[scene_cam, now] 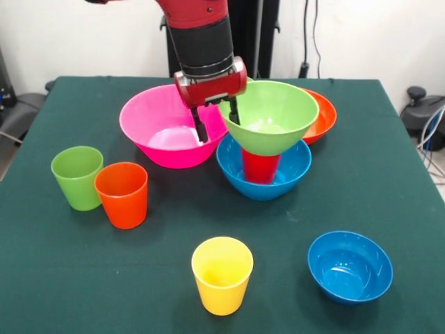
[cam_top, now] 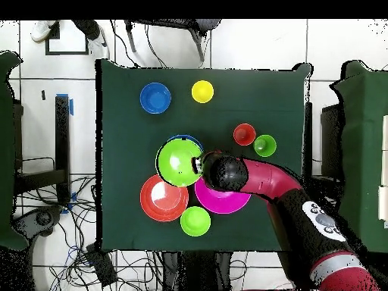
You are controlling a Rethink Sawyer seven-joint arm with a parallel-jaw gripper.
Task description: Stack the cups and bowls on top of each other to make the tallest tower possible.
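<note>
The tower stands mid-table: the big blue bowl [scene_cam: 295, 170] holds the red cup [scene_cam: 261, 167], and the big light-green bowl [scene_cam: 271, 115] sits on the cup. My gripper [scene_cam: 217, 120] is open, its fingers astride that bowl's left rim, one over the big pink bowl [scene_cam: 156, 122]. From above, the gripper [cam_top: 198, 164] is at the green bowl's [cam_top: 179, 161] edge. The wide orange bowl [scene_cam: 323, 115] is behind the tower. The light-green cup [scene_cam: 76, 177], orange cup [scene_cam: 122, 195], yellow cup [scene_cam: 222, 275] and small blue bowl [scene_cam: 350, 266] stand apart. The small light-green bowl [cam_top: 195, 220] shows only from above.
The green table [scene_cam: 389, 181] has free cloth between the tower and the front cups. The pink bowl touches or nearly touches the big blue bowl. Chairs and cables lie around the table [cam_top: 121, 151] on the floor.
</note>
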